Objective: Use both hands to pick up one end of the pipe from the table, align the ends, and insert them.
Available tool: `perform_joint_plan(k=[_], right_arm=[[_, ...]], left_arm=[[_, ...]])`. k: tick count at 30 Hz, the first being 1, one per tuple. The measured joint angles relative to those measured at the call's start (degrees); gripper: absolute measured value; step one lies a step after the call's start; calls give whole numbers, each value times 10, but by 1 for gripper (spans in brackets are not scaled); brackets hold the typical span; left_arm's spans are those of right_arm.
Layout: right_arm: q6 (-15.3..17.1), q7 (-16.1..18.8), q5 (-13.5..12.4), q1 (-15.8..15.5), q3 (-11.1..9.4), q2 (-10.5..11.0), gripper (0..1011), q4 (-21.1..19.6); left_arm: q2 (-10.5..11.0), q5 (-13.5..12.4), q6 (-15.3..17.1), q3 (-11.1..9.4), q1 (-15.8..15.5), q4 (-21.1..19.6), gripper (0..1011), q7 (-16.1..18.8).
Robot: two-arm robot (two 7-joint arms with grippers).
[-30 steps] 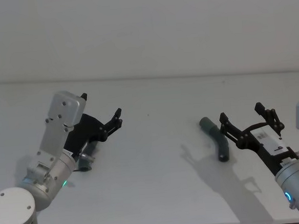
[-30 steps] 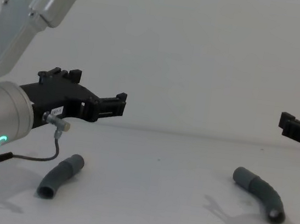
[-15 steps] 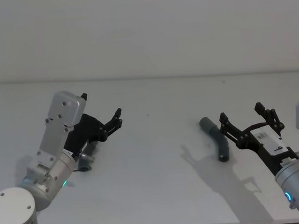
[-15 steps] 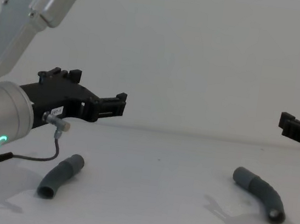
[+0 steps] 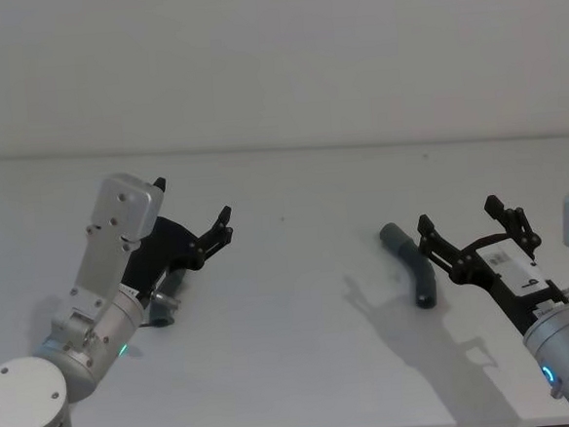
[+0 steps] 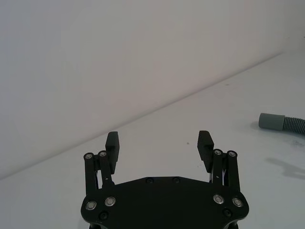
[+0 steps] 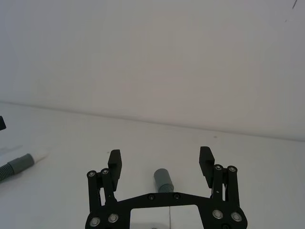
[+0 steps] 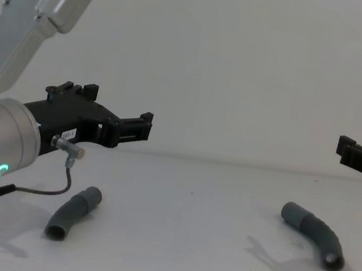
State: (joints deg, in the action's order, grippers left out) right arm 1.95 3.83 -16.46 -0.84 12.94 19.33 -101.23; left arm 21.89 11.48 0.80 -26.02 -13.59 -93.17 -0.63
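On the table (image 5: 304, 359), the left pipe piece (image 8: 74, 212) lies beneath my raised left hand (image 5: 194, 200); the right pipe piece (image 5: 412, 263) just beside my right hand (image 5: 458, 213) (both hands' fingers spread apart).

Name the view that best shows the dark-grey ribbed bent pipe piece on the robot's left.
Chest view: the pipe piece lies whole on the white table. In the head view the black left gripper covers part of it; the right wrist view catches one cuffed end.

dark-grey ribbed pipe (image 5: 414, 263), black fingers (image 6: 113, 145), plain white table (image 5: 304, 359).
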Motion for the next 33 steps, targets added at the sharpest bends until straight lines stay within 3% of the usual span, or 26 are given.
perform_joint_plan(k=[8, 14, 33], right_arm=[[0, 0, 0, 0, 0, 0, 1001, 0], [0, 0, 0, 0, 0, 0, 1001, 0], [0, 0, 0, 0, 0, 0, 1001, 0]], left_arm=[[0, 0, 6, 0, 0, -2, 1001, 0], [-1, 1, 42, 3, 3, -16, 1001, 4], [-8, 34, 241, 43, 21, -79, 1001, 38]])
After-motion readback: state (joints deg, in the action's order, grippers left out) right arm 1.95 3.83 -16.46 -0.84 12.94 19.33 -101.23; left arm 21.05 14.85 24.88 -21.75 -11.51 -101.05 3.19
